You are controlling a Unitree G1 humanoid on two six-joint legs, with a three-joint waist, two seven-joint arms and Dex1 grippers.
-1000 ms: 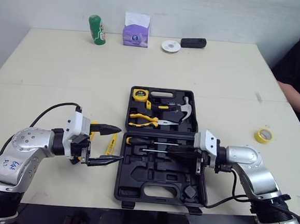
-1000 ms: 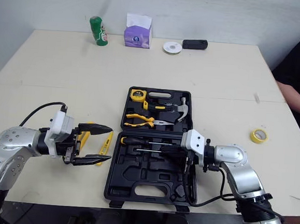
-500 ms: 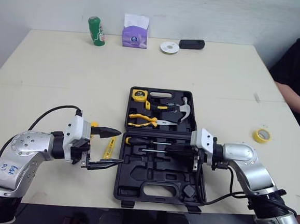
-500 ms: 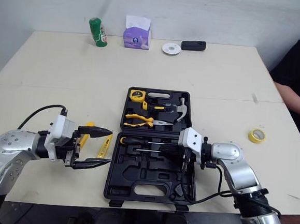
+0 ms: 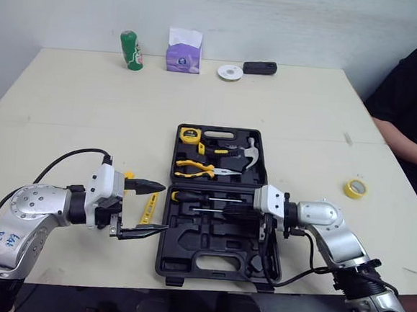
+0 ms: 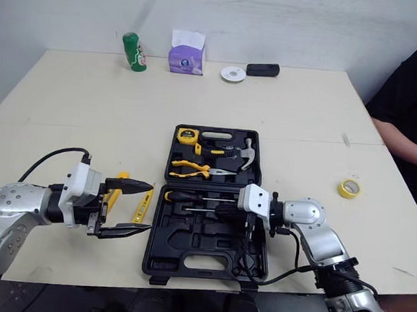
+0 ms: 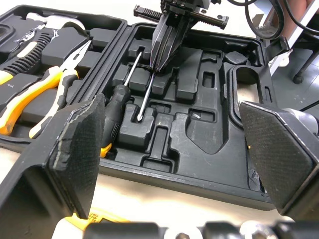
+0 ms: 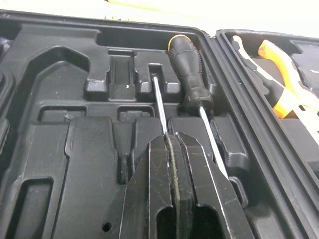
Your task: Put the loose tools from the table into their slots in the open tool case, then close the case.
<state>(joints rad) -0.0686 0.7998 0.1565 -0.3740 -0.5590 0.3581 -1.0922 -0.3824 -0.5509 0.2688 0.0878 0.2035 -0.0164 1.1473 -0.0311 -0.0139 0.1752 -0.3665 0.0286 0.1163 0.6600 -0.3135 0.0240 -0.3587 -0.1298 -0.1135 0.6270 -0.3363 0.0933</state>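
Black fingers of the right gripper (image 8: 171, 138) have crept further in over the case (image 5: 187, 250). They're pressed closed, tips down on the thin screwdriver (image 8: 159, 102) lying in its slot. That one looks seated! Left gripper (image 5: 162, 207) still hovers wide open, empty, by the yellow tool (image 5: 147, 207) loose on the worktop (image 5: 89, 118).

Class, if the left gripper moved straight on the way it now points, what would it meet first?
Probably the side wall of the open tool case, with the screwdrivers just beyond; depth is unclear.
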